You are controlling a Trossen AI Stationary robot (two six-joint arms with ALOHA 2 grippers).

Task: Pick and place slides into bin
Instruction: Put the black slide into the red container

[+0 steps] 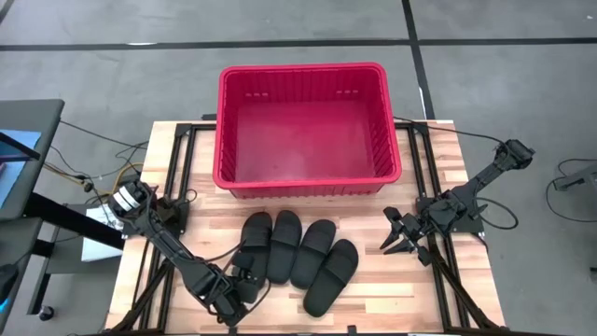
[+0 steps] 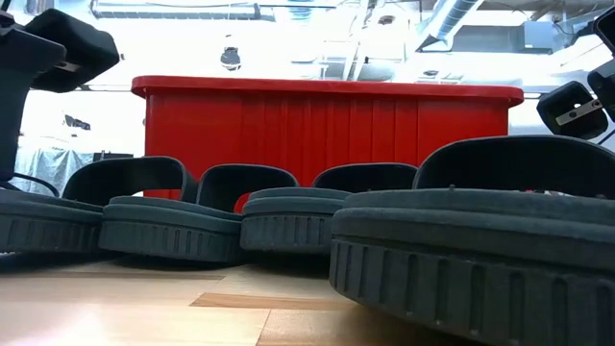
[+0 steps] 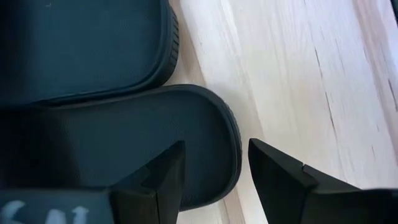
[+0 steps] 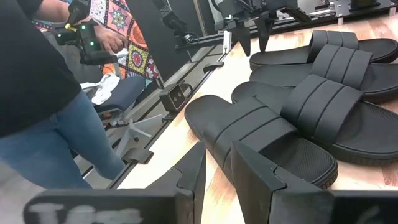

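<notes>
While the red bin (image 1: 308, 126) sits at the far middle of the table (image 1: 438, 299), nothing in it that the high view shows, all four slides (image 1: 300, 257) lie side by side on the wood just in front of it, straps toward the bin and each touching or nearly touching its neighbour. The left gripper (image 1: 244, 282) is down at the heel of the leftmost slide (image 3: 124, 143); its fingers (image 3: 277, 177) stand partly open, one above the sole's rim and the other over bare wood, and they hold nothing. The neighbouring slide (image 3: 81, 43) lies tight against that one. The right gripper (image 1: 399, 235) hangs to the right of the row, apart from the slides, its fingers only narrowly parted and empty. In the right wrist view a person (image 4: 43, 99) in a dark top and jeans stands beyond the table's edge with a handheld device (image 4: 87, 40). Black frame rails (image 1: 177, 159) and cables run along both sides of the table.
</notes>
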